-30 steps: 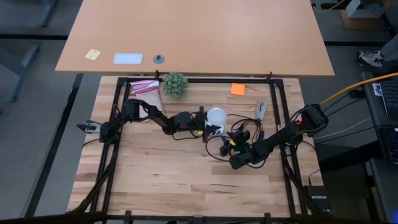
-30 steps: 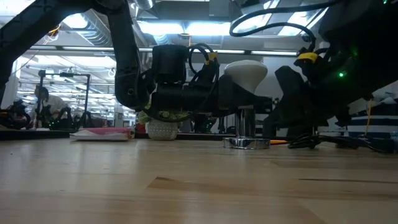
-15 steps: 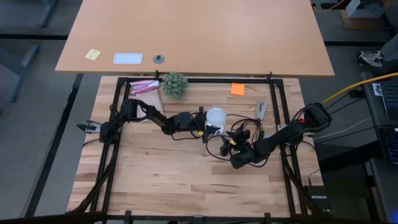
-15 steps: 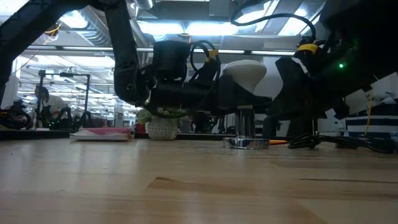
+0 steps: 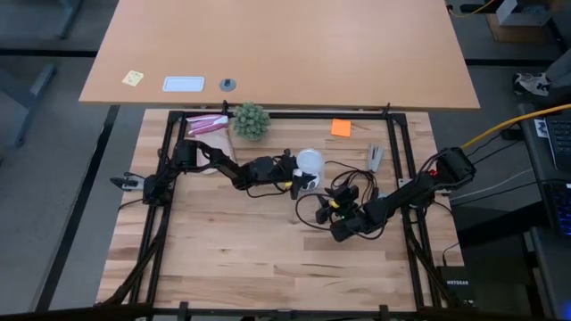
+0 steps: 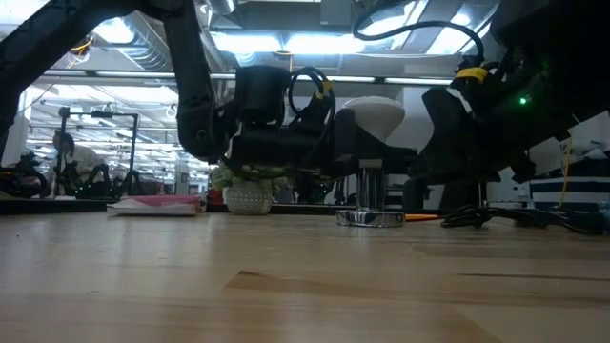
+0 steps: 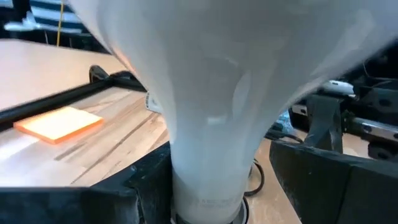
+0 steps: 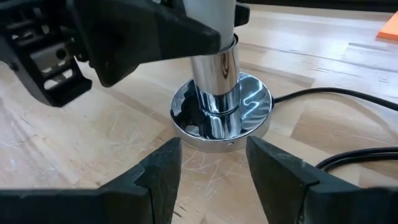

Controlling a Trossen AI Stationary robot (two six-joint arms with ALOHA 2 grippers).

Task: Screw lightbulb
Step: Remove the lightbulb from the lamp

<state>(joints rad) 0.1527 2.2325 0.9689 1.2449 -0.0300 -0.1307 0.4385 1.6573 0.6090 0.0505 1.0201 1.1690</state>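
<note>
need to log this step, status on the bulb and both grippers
Left gripper open around the lightbulb neck. Right gripper open, just short of the socket base. Bulb upright in the socket. Nothing in the way.

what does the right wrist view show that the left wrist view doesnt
Only the right wrist view shows the chrome socket whole: shiny round base on the wood, upright sleeve, black cord running off, with the right end effector open in front of it.

Only the left wrist view shows the bulb up close, its white dome narrowing to the neck between the left end effector's fingers.

Both show the orange note and the wooden table.
</note>
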